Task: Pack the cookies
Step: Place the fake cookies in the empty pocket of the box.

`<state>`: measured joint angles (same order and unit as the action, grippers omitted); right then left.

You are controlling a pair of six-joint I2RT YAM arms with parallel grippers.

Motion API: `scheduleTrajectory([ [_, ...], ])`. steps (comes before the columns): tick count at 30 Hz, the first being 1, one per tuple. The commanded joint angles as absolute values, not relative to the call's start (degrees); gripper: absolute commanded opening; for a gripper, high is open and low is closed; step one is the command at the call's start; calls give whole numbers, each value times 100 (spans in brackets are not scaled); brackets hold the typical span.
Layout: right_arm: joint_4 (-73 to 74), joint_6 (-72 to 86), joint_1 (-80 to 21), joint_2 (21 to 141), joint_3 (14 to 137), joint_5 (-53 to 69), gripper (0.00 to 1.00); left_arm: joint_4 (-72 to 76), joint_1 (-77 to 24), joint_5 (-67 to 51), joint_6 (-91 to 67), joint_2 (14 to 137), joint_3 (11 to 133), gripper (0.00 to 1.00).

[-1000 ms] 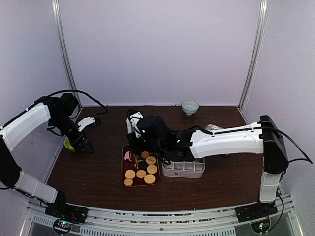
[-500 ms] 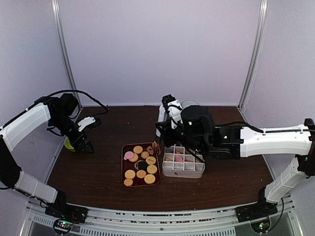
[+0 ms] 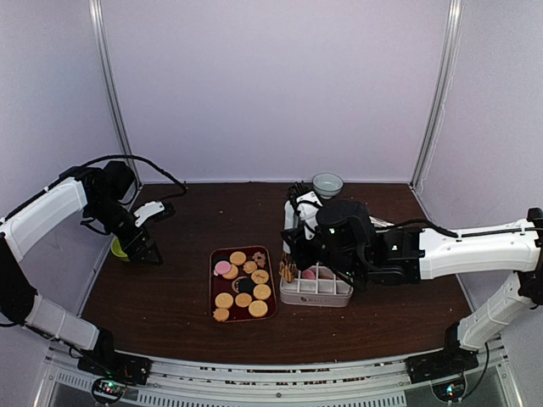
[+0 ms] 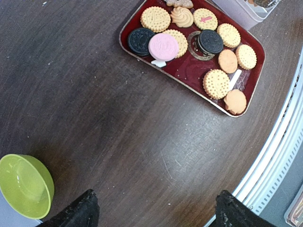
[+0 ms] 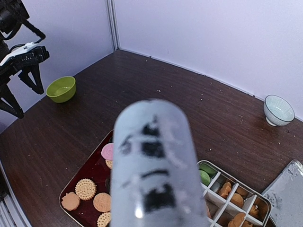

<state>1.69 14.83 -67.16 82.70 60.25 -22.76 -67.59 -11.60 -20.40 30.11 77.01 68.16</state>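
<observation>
Left gripper spread wide, empty, near green bowl; right gripper clamped on tongs, tips at divided box left edge; cookies mostly on red tray, several in box compartments.

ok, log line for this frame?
left jaws open, near green bowl | right jaws shut on tongs, above compartment box, tray-side edge | cookies: many on red tray, some in box

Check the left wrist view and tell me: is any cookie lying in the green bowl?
No, the green bowl shows only its bare inside; the cookies lie on the red tray.
</observation>
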Motion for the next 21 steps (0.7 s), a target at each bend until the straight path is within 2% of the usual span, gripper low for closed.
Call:
scheduleTrajectory([
  [1,109,1529,-6707,8134,5967,-2335,4,-6768,-1116,-2126,3040,7637,6848,88],
  [4,156,1540,-6708,8162,5961,-2353,10,-6763,-1120,-2127,3039,7646,6847,88],
  [7,189,1525,-6708,8195,5975,-2403,23,-6768,-1117,-2127,3039,7630,6838,88],
  [14,241,1429,-6709,8230,6108,-2461,36,-6767,-1123,-2102,3056,7594,6812,88],
  [21,228,1339,-6714,8156,6249,-2472,36,-6763,-1120,-2118,3052,7602,6833,88],
])
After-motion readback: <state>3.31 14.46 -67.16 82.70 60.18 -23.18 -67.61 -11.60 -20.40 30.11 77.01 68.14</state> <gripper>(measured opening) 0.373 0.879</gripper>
